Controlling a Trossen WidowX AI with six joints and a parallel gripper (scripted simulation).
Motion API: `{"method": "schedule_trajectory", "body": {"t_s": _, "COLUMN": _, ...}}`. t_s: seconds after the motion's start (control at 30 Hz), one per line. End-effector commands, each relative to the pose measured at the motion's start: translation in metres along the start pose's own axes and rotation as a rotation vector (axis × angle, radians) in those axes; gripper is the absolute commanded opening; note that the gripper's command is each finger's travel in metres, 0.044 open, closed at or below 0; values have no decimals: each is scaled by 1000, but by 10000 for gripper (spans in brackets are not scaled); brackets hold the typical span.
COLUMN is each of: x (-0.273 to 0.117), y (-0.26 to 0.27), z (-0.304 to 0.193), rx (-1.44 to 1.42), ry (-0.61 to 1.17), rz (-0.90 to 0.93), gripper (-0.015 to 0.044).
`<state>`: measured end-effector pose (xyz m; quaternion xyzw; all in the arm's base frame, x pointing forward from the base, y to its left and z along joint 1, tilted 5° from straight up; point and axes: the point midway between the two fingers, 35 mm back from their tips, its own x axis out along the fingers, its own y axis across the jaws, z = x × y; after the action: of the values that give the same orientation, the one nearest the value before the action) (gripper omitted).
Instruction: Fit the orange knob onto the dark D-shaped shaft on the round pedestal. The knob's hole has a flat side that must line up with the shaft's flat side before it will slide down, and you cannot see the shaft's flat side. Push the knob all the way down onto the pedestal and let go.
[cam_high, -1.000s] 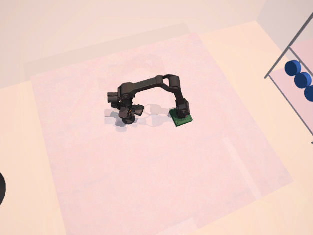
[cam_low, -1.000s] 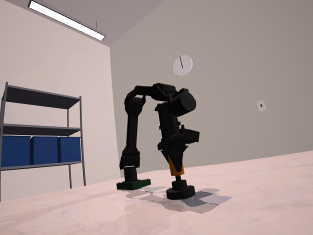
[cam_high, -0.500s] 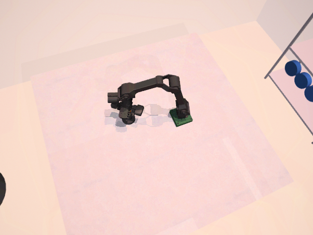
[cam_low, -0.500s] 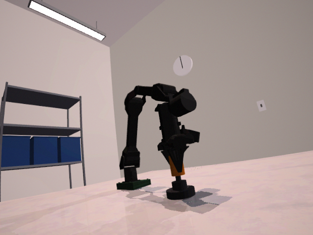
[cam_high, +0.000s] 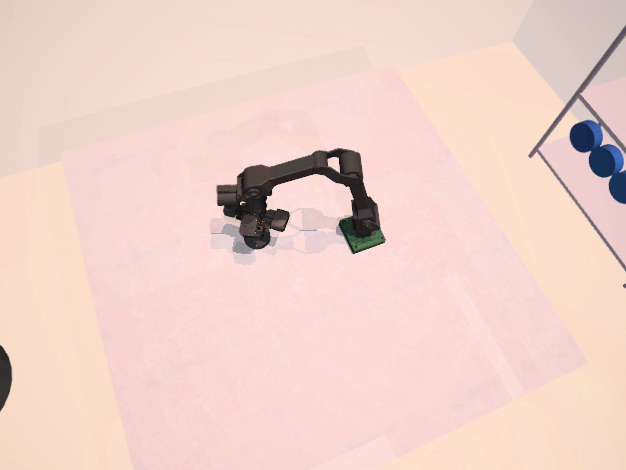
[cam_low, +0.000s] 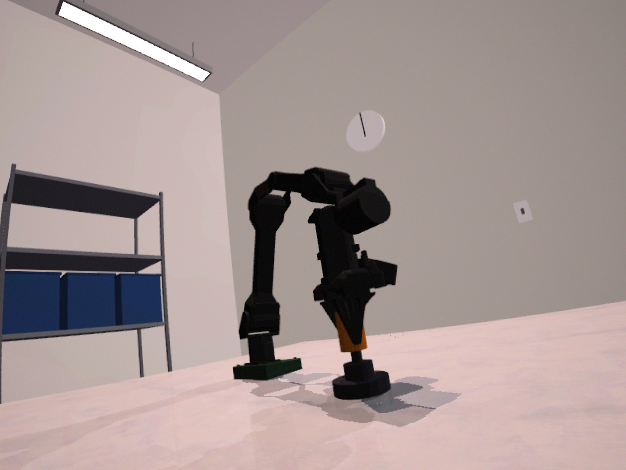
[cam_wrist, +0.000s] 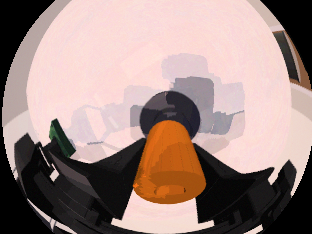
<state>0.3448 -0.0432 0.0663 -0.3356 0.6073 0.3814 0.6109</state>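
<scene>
Currently, black parallel-jaw claw (cam_low: 351, 333) (cam_wrist: 164, 175) pinches tapered orange knob (cam_low: 350, 337) (cam_wrist: 170, 162) above round dark pedestal (cam_low: 361, 387) (cam_wrist: 155, 112), dark shaft (cam_low: 356, 356) visible between. Knob not seated. No legible writing.

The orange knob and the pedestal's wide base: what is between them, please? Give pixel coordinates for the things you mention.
In the exterior view, the dark shaft (cam_low: 356, 356) and a narrower dark step (cam_low: 358, 370).
</scene>
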Motion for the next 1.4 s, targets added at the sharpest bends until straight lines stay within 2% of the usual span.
{"method": "schedule_trajectory", "body": {"t_s": 0.0, "x": -3, "y": 0, "z": 0, "rx": -13, "ry": 1, "rz": -4, "gripper": 0}}
{"method": "schedule_trajectory", "body": {"t_s": 0.23, "x": -2, "y": -2, "z": 0, "rx": -214, "ry": 1, "rz": -4, "gripper": 0}}
{"method": "schedule_trajectory", "body": {"t_s": 1.37, "x": 2, "y": 0, "z": 0, "rx": -214, "ry": 1, "rz": -4, "gripper": 0}}
